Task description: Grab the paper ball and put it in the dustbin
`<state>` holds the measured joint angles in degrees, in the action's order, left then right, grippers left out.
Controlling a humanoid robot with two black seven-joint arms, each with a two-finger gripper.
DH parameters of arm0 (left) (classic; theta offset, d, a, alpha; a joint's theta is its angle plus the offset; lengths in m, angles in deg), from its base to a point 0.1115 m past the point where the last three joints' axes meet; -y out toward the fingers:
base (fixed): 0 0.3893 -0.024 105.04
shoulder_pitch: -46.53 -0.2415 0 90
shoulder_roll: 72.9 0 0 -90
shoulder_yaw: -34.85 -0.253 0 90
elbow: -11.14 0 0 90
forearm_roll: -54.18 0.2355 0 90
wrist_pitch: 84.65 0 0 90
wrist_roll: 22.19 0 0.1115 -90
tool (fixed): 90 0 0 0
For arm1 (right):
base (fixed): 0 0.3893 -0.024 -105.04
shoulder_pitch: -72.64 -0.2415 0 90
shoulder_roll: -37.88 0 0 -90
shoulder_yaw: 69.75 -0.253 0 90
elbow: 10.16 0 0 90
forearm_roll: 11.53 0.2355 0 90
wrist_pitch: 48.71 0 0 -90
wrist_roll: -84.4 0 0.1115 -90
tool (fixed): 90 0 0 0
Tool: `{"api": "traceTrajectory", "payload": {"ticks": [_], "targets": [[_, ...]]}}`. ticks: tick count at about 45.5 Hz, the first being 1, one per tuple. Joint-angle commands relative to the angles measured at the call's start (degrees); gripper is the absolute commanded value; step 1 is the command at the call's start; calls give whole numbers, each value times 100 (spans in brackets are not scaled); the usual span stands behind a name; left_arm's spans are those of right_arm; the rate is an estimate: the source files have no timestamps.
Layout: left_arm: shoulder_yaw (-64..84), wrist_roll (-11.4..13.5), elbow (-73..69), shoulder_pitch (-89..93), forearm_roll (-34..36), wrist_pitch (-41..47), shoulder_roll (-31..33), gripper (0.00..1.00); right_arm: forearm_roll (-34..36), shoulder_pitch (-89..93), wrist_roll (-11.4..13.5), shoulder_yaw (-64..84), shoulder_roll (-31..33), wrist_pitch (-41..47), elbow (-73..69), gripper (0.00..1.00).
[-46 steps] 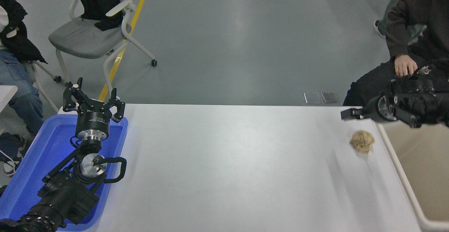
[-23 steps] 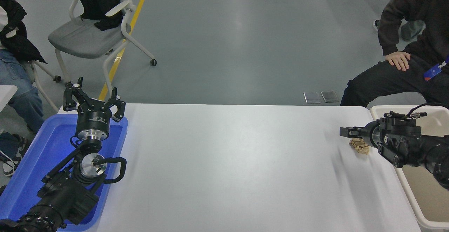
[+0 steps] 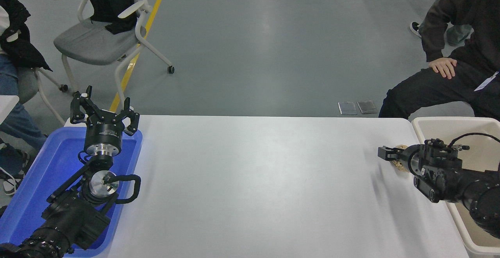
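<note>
Since the earlier frames the right gripper (image 3: 387,154) had come down lower over the right end of the table (image 3: 254,187), and the paper ball (image 3: 399,163) was now almost wholly covered by it. Only a small tan scrap showed, beside the gripper's body on the tabletop, just left of the dustbin (image 3: 453,124). Whether the fingers had closed on the ball or merely stood around it could not be told — one dark fingertip poked out to the left, and the rest was lost against the black wrist. The right arm reached in over the dustbin's near rim, hiding part of the bin's left wall; the bin itself was cut off by the right edge of the picture.

At the near left the left gripper (image 3: 104,111) stood parked over the shallow blue tray (image 3: 35,184), fingers spread wide and holding nothing. Beyond the table's far edge a seated person (image 3: 461,66) in dark clothes was partly cut off at the right, one hand (image 3: 443,66) on a knee. A grey chair (image 3: 93,43) stood far left — dark clothing draped over its back.
</note>
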<state>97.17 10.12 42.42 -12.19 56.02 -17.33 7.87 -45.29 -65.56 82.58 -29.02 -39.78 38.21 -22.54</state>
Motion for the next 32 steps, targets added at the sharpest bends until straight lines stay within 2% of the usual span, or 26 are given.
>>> {"api": "traceTrajectory", "payload": {"ticks": [1, 12, 16, 23, 32], "targets": [[9, 4, 0, 0, 0, 9, 0, 99, -8, 144, 121, -136, -100, -105, 25, 91], [9, 4, 0, 0, 0, 9, 0, 99, -17, 162, 147, -215, -118, -105, 16, 77], [9, 4, 0, 0, 0, 9, 0, 99, -17, 162, 191, -259, -118, -105, 16, 65], [9, 4, 0, 0, 0, 9, 0, 99, -17, 171, 209, -285, -118, -105, 8, 36], [0, 4, 0, 0, 0, 9, 0, 99, -17, 180, 209, -285, -118, -114, 16, 29]]}}
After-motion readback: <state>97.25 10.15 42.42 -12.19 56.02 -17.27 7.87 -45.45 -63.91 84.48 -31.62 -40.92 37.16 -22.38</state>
